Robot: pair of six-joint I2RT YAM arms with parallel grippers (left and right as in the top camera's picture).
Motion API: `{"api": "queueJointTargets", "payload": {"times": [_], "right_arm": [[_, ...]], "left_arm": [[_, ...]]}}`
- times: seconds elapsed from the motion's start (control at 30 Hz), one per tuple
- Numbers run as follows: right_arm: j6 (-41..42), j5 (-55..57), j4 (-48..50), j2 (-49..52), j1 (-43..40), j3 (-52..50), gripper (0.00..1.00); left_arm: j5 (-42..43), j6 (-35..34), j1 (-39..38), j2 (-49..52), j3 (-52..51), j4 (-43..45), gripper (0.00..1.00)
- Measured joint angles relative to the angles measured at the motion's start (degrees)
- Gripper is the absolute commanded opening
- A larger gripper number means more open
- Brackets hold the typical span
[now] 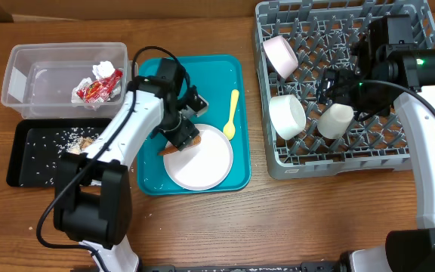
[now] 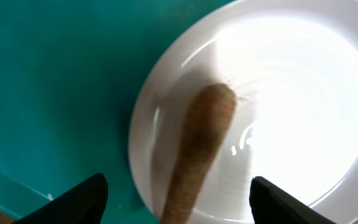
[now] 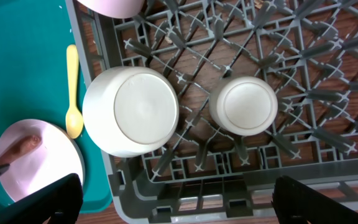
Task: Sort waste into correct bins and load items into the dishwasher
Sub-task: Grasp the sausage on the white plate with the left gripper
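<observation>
My left gripper (image 1: 183,136) is open over the teal tray (image 1: 232,75), low above the left edge of the white plate (image 1: 202,160). In the left wrist view a brown stick of food (image 2: 204,137) lies on the plate (image 2: 291,93) between my open fingers (image 2: 178,199), touching neither. A yellow spoon (image 1: 231,113) lies on the tray beside the plate. My right gripper (image 1: 337,85) is open and empty above the grey dish rack (image 1: 338,162). An upturned white bowl (image 3: 132,111) and an upturned white cup (image 3: 244,106) sit in the rack, with a pink bowl (image 1: 280,54) behind them.
A clear bin (image 1: 21,75) at the back left holds a red and white wrapper (image 1: 97,87). A black tray (image 1: 29,159) with crumbs lies in front of it. The rack's rows behind the pink bowl hold no dishes.
</observation>
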Motion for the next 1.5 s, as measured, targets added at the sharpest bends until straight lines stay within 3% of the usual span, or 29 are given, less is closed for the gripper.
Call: {"api": "queueJointTargets", "payload": {"times": [0.3,0.43,0.6,0.77,0.9,1.0,1.27,1.5], "right_arm": [[0.0,0.0,-0.7,0.0,0.0,0.0,1.0],[0.0,0.0,-0.8,0.0,0.0,0.0,1.0],[0.0,0.0,-0.7,0.0,0.0,0.0,1.0],[0.0,0.0,-0.8,0.0,0.0,0.0,1.0],[0.0,0.0,-0.7,0.0,0.0,0.0,1.0],[0.0,0.0,-0.7,0.0,0.0,0.0,1.0],[0.0,0.0,-0.8,0.0,0.0,0.0,1.0],[0.0,0.0,-1.0,0.0,0.0,0.0,1.0]], "left_arm": [[0.5,1.3,-1.7,0.0,-8.3,9.6,0.7],[0.6,1.3,-1.7,-0.1,-11.2,12.5,0.6],[0.8,0.4,-1.7,0.0,-12.4,14.6,0.34],[1.0,-2.1,-1.7,0.0,-12.4,15.0,0.22],[1.0,-4.8,-1.7,0.0,-9.9,9.4,0.13],[0.9,-7.1,-1.7,0.0,-2.9,0.5,0.07],[-4.2,-15.4,-1.6,-0.5,22.6,-21.7,0.09],[-9.6,-24.0,4.2,-4.2,26.2,-27.6,0.09]]}}
